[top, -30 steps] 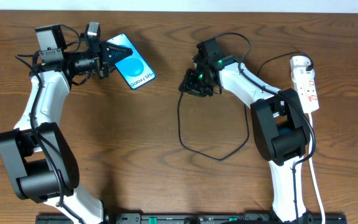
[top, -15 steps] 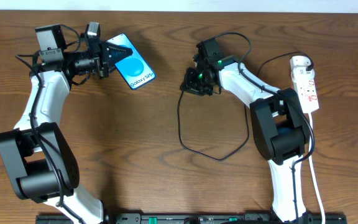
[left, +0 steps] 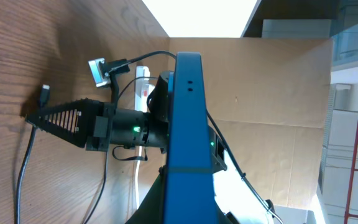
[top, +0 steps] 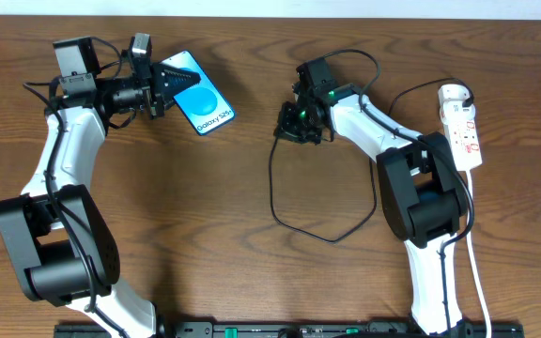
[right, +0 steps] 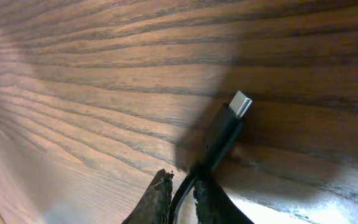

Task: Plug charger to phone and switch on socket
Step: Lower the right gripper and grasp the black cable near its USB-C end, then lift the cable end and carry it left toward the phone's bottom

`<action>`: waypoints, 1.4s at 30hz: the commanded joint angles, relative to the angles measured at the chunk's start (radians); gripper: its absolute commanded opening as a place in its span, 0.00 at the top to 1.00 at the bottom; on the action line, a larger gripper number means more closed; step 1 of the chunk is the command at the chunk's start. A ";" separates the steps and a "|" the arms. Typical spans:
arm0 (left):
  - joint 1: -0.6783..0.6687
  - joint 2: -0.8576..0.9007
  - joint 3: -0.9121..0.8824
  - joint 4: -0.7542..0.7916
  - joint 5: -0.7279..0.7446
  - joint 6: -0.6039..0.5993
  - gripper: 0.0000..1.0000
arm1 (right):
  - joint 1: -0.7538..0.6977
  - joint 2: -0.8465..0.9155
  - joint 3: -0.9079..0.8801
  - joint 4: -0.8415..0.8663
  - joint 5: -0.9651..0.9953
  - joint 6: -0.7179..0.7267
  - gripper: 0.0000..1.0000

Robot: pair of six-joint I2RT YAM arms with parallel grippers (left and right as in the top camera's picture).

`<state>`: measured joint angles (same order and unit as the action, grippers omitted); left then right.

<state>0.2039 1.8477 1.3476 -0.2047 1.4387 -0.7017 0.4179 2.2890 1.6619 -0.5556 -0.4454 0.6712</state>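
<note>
While the left tool is clenched on one end of the phone near the far edge of the counter, we see wide bare wood between the two arms and toward the near edge. The socket lies along the right edge, well apart from both tools. The right tool pinches the charger just behind its plug tip, low over the wood; whether the tip touches, we cannot tell.
</note>
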 commanded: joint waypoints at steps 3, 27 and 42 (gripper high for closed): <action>0.000 -0.024 -0.002 0.003 0.046 0.010 0.92 | -0.002 0.043 0.004 0.007 0.047 0.001 0.97; 0.000 -0.024 -0.002 -0.005 0.047 0.010 0.92 | -0.125 -0.081 0.005 -0.071 -0.642 -0.758 0.99; -0.033 -0.025 -0.001 0.003 0.133 0.010 0.92 | -0.136 -0.386 0.005 -0.445 -0.638 -0.950 0.99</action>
<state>0.1837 1.8477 1.3476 -0.2085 1.4948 -0.7017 0.2890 1.9568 1.6596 -0.9649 -1.0550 -0.2333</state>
